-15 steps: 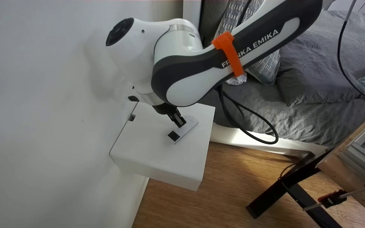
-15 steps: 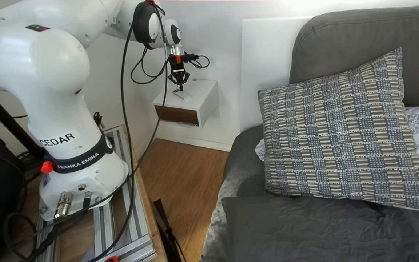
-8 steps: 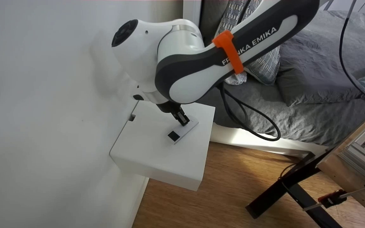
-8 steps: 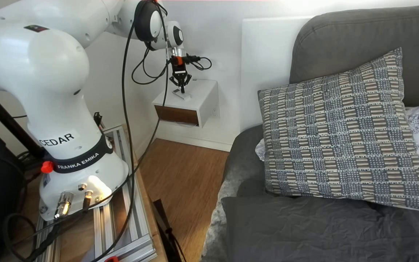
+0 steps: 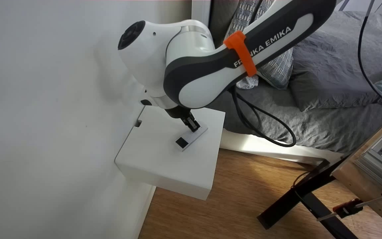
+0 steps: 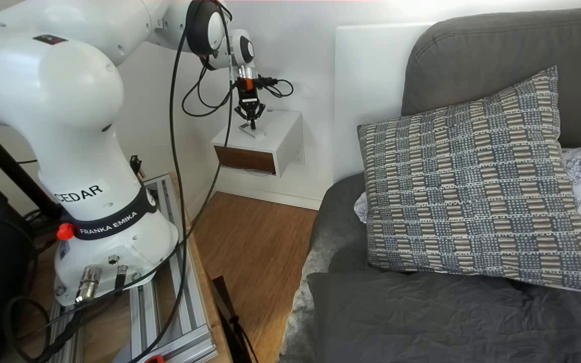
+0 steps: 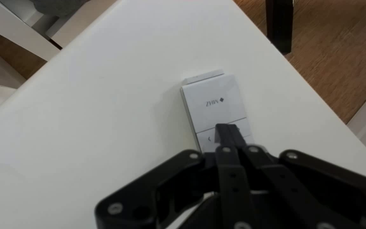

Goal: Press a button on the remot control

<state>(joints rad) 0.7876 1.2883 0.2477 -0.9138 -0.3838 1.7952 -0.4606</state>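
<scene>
- In an exterior view I have a white cabinet [image 6: 289,146] with a brown front [image 6: 245,159]; I cannot tell whether that front is a drawer or an open recess, nor what is inside.
- The remote control [image 7: 216,112] lies flat on the cabinet's tabletop [image 7: 116,121], slanted to the edges.
- My tool [image 7: 228,126] is clenched, fingers [image 7: 224,136] pressed together, pointing down at the remote control; whether the tips touch it, I cannot tell.
- Only the wrist view lets me make out the remote control's face: small lettering [image 7: 212,103] beside a diamond [image 7: 221,100], and an arrow mark [image 7: 209,139] just beside the tips.
- A black square [image 5: 182,142] near the remote control's other end shows in an exterior view; on the wrist view, that end is hidden behind the tool.
- I get the arm's base [image 6: 119,252] with its red knob [image 6: 66,231] in an exterior view, and the orange band [image 5: 240,53] around the forearm [image 5: 274,41] likewise in an exterior view.
</scene>
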